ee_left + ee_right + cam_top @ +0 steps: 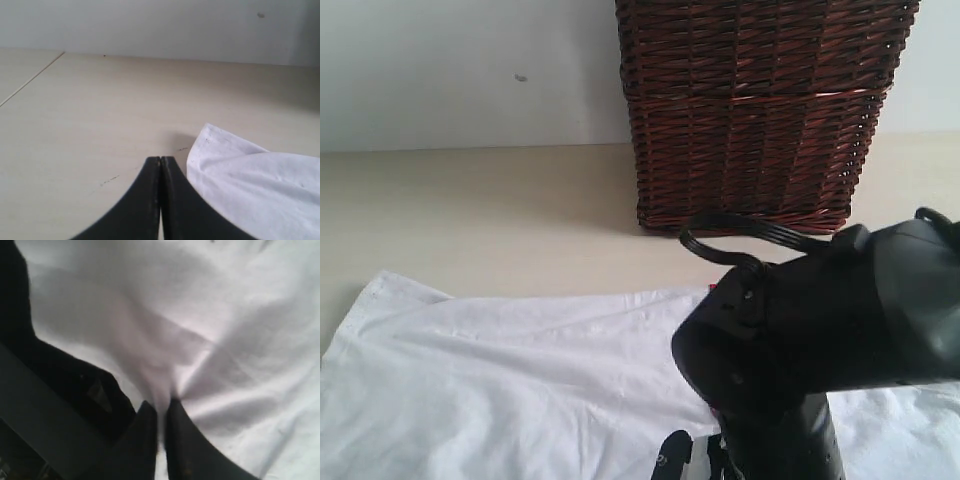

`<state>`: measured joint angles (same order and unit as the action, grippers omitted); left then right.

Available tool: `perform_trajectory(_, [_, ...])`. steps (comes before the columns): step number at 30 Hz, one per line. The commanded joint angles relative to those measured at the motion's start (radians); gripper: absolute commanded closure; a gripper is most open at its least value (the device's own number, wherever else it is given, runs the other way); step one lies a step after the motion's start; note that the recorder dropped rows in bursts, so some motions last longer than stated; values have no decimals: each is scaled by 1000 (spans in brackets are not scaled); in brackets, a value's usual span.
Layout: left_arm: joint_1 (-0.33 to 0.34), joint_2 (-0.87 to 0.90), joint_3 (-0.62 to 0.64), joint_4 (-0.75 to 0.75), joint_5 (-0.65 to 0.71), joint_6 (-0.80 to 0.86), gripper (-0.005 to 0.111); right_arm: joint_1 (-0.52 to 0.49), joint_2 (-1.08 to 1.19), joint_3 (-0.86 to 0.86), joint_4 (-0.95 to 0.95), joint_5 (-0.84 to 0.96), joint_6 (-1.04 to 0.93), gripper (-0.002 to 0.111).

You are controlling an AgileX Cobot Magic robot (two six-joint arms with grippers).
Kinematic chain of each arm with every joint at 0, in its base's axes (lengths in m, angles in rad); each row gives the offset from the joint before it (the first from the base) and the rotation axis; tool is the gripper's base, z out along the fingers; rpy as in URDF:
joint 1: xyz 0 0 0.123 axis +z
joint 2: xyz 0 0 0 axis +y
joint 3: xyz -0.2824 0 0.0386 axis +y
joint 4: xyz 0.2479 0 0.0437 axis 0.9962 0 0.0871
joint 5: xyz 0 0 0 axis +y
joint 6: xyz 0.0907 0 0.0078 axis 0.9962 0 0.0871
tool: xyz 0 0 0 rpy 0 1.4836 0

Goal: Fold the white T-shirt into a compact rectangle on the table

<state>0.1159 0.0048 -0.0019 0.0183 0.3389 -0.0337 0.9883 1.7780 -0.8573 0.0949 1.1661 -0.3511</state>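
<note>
Right claw [161,406] pinches the blurred white T-shirt [225,315]; left claw [160,159] sits closed beside it.

Ext low, faces wicker basket [750,120]; right arm [820,330] close up. L wrist well above table [100,125]. R wrist v. near white T-shirt [225,315], seen in all 3.
</note>
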Motion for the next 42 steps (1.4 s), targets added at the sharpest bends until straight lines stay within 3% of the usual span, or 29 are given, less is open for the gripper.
perform_trajectory(1, [1, -5, 2, 1, -6, 5, 107, 1, -11, -68, -95, 55, -72, 108])
perform_trajectory(9, [1, -5, 2, 1, -6, 5, 107, 1, 0, -101, -557, -59, 166, 107])
perform_trajectory(12, [1, -5, 2, 1, -6, 5, 107, 1, 18, -101, -647, -71, 227, 96])
perform_trajectory(18, [1, -5, 2, 1, -6, 5, 107, 1, 52, -101, -766, -87, 375, 62])
perform_trajectory(23, [1, -5, 2, 1, -6, 5, 107, 1, 56, -101, -978, -54, 727, 55])
perform_trajectory(26, [1, -5, 2, 1, -6, 5, 107, 1, 56, -101, -972, -11, 821, 55])
perform_trajectory(38, [1, -5, 2, 1, -6, 5, 107, 1, -5, -101, -950, 55, 824, 55])
perform_trajectory(42, [1, -5, 2, 1, -6, 5, 107, 1, -62, -101, -810, 55, 728, 55])
